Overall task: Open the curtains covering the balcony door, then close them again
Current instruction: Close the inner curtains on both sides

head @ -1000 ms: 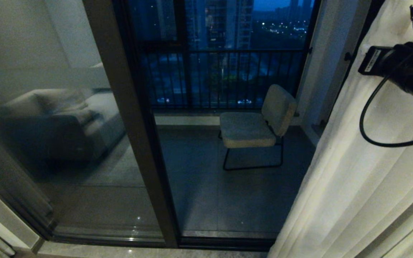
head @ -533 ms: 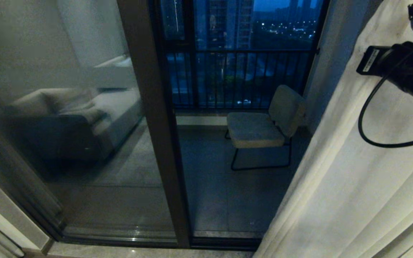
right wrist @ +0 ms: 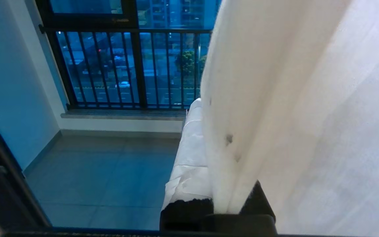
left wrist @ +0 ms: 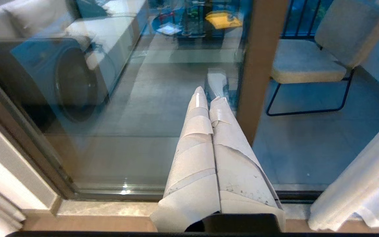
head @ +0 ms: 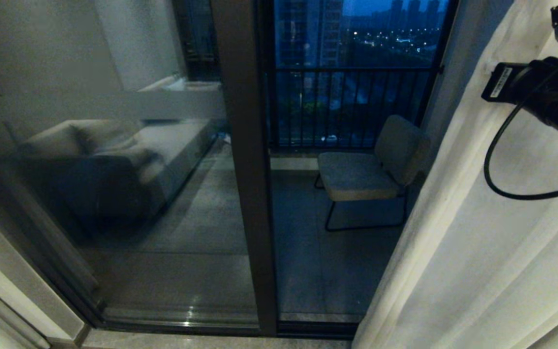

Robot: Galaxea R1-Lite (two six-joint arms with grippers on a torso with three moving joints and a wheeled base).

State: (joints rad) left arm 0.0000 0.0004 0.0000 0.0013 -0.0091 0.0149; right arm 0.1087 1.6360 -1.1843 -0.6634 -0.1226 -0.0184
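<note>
1. In the head view, the balcony door [head: 245, 165] is seen across the left and middle, its dark upright frame standing between two glass panes. A curtain [head: 492, 232] hangs at the right, drawn aside so that the glass is uncovered. The right arm [head: 545, 92] is seen at the upper right, lying against the curtain; its pincer is at the curtain's edge. A chair [head: 371, 169] and the railing [head: 347, 106] are seen through the glass.

2. In the left wrist view, the left pincer [left wrist: 209, 98] is clenched on nothing, its wrapped fingers [left wrist: 196, 144] pressed together. It is held low before the door, with the curtain hem [left wrist: 367, 194] well apart to one side.

3. In the right wrist view, the right pincer [right wrist: 209, 138] is clenched on the curtain edge [right wrist: 222, 108]. The fabric is caught between the fingers [right wrist: 189, 154] and drapes over one of them.
</note>
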